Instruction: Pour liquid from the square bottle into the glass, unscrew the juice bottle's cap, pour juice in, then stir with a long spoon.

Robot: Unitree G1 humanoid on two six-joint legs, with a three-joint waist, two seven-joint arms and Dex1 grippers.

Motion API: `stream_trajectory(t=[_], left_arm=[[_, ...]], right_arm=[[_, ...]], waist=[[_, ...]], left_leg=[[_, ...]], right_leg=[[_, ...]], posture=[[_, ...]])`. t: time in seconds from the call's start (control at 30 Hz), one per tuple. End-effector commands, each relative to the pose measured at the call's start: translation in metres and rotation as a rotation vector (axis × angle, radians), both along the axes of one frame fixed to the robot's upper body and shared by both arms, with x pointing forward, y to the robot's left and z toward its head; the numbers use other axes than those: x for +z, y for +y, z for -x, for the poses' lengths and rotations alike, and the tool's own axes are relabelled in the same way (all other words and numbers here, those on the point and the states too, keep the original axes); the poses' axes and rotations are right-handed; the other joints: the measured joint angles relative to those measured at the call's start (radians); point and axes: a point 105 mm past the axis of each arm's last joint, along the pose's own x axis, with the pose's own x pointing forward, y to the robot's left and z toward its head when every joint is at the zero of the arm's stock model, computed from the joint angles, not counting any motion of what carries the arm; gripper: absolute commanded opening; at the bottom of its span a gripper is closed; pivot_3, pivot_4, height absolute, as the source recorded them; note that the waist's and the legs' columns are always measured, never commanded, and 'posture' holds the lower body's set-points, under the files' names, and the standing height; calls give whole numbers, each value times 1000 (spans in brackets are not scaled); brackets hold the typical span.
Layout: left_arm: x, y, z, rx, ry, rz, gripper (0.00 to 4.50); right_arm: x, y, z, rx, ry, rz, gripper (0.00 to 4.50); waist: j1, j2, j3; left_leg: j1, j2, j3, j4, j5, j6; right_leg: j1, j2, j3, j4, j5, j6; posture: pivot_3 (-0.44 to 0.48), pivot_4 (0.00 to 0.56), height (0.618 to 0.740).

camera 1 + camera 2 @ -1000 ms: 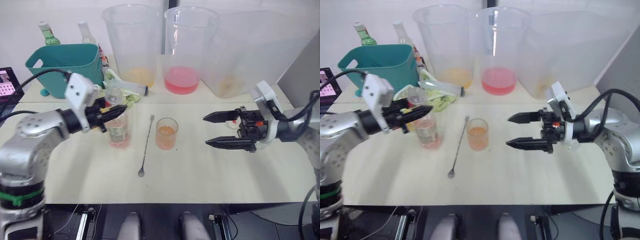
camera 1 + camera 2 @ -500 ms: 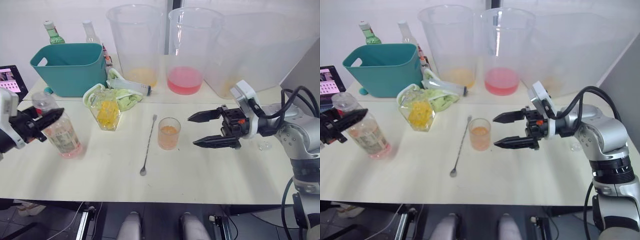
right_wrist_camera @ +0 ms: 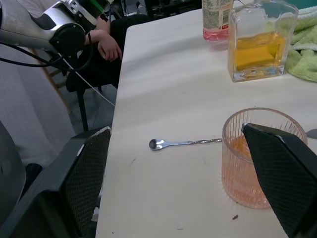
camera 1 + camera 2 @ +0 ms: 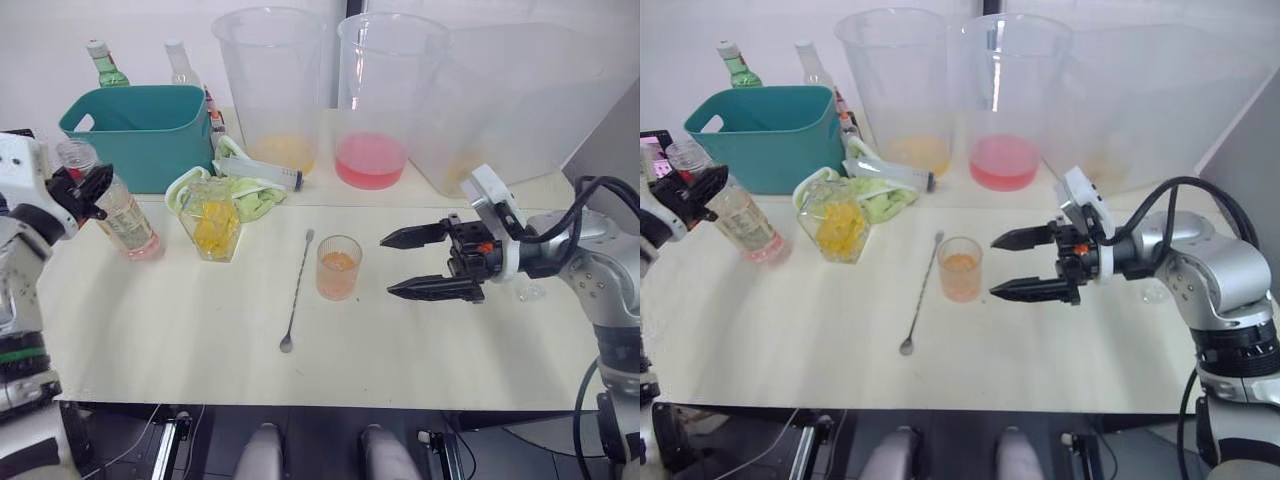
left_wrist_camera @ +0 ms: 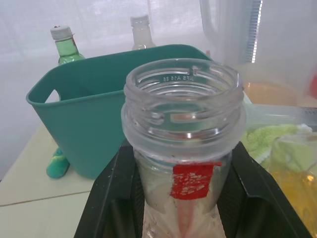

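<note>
- left fingers (image 5: pixel 124 198) pinching the slim clear plastic juice bottle (image 4: pixel 122 212), uncapped, tilted, far left of frame
- right fingers (image 4: pixel 415 264) spread wide just right of the small ribbed clear glass (image 4: pixel 338 267), mid-frame on the surface (image 4: pixel 180 320)
- thin silver long spoon (image 4: pixel 295 294) lies left of it

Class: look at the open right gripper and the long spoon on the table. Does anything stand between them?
Yes. The glass stands between the right gripper and the long spoon, which lies flat just beyond it on the robot's left side.

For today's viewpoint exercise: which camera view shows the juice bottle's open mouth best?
The left wrist view: the juice bottle fills the middle, with its uncapped threaded mouth plain between the left gripper fingers. Both eye views show it small and tilted at the table's left. The right wrist view shows its labelled base.
</note>
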Motion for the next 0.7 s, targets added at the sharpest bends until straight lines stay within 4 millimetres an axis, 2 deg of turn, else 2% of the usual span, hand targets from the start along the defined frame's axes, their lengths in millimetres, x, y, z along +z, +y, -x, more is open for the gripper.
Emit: stream_trajectory(t=[0.03, 0.37, 0.5, 0.53, 0.7], left_arm=[[15, 8, -6, 45, -82, -4, 1534], [-21, 9, -16, 30, -24, 18, 1534], [-16, 7, -14, 23, -47, 35, 1534], [-13, 7, -13, 22, -54, 40, 2385], [7, 18, -4, 76, -124, 14, 4023]], right_arm=[[13, -2, 7, -8, -46, -7, 4482], [11, -5, 5, -59, -50, 16, 4482], [10, -6, -1, -101, -46, 15, 4482], [10, -5, -1, -100, -45, 13, 4500], [8, -6, -2, -105, -43, 24, 4500]], waist=[[0, 0, 0], [-16, 0, 0], [-16, 0, 0], [-16, 0, 0], [-16, 0, 0]], left_leg=[[0, 0, 0, 0, 0, 0], [0, 0, 0, 0, 0, 0], [0, 0, 0, 0, 0, 0], [0, 0, 0, 0, 0, 0], [0, 0, 0, 0, 0, 0]], right_leg=[[0, 0, 0, 0, 0, 0], [-1, 0, 0, 1, 0, 0], [0, 0, 0, 2, 0, 0], [0, 0, 0, 2, 0, 0], [-1, 0, 0, 2, 0, 0]], posture=[[0, 150, 733], [0, 150, 733], [0, 150, 733], [0, 150, 733], [0, 150, 733]])
